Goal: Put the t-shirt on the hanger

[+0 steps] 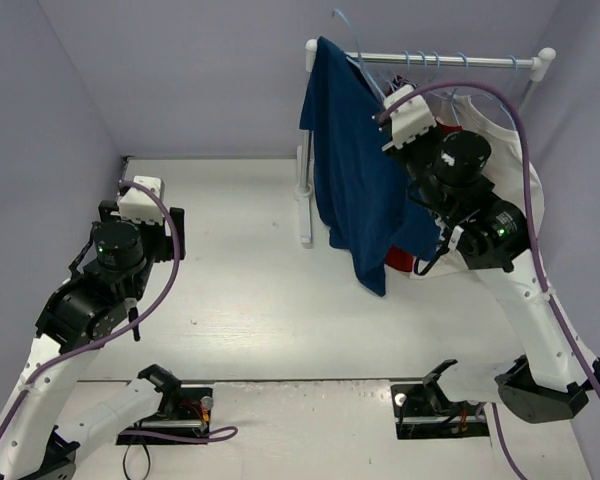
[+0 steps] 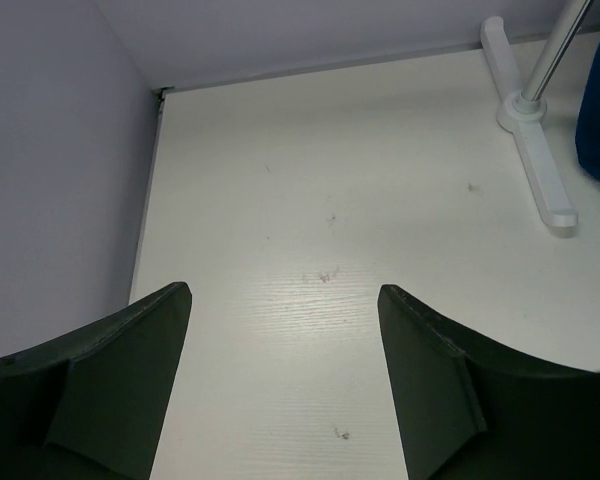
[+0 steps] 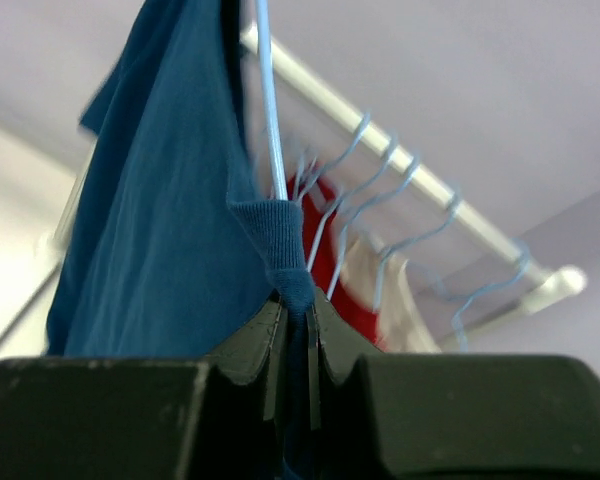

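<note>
The dark navy t-shirt (image 1: 350,170) hangs in loose folds from my right gripper, by the left end of the clothes rail. A light-blue wire hanger (image 1: 352,48) rises out of its top, tilted. My right gripper (image 1: 384,112) is raised beside the shirt's top. In the right wrist view that gripper (image 3: 298,300) is shut on a ribbed edge of the t-shirt (image 3: 160,220), with the hanger wire (image 3: 270,100) running up just behind the pinched cloth. My left gripper (image 1: 132,172) hovers well above the table's left side. Seen from the left wrist, it (image 2: 285,290) is open with nothing between its fingers.
The white rail (image 1: 470,62) carries several spare blue hangers (image 1: 430,65), a red shirt (image 1: 400,262) and a white shirt (image 1: 515,150) behind my right arm. The rack's post and foot (image 1: 303,215) stand mid-table, also visible as the foot (image 2: 540,170). Lilac walls close in the table.
</note>
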`<state>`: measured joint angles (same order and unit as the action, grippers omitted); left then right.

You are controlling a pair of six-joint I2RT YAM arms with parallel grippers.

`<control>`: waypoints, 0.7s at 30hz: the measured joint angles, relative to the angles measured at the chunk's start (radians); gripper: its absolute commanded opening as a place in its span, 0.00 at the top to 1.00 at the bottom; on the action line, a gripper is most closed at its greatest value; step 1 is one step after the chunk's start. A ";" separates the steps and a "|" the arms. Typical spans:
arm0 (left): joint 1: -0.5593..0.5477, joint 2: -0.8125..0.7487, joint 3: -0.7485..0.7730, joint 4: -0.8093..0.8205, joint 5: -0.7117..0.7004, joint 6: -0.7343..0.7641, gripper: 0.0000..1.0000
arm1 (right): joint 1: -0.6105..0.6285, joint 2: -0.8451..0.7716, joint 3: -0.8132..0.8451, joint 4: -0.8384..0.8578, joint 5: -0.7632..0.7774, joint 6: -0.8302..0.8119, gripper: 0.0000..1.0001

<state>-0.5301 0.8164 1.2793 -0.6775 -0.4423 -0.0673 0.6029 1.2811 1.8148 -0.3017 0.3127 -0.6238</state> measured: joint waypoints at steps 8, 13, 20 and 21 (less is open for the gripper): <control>0.000 -0.013 -0.058 0.000 0.025 -0.032 0.29 | -0.087 -0.167 -0.379 0.097 -0.008 0.128 1.00; 0.000 -0.016 -0.099 0.001 0.045 -0.057 0.29 | -0.200 -0.197 -0.507 0.129 -0.056 0.233 1.00; 0.000 -0.018 -0.146 0.001 0.054 -0.075 0.29 | -0.250 -0.197 -0.568 0.124 -0.110 0.305 1.00; 0.000 -0.014 -0.149 0.001 0.054 -0.075 0.29 | -0.252 -0.194 -0.566 0.126 -0.116 0.310 1.00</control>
<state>-0.5301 0.8024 1.1302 -0.6770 -0.3884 -0.1425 0.3508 1.0870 1.2486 -0.1759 0.1967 -0.3134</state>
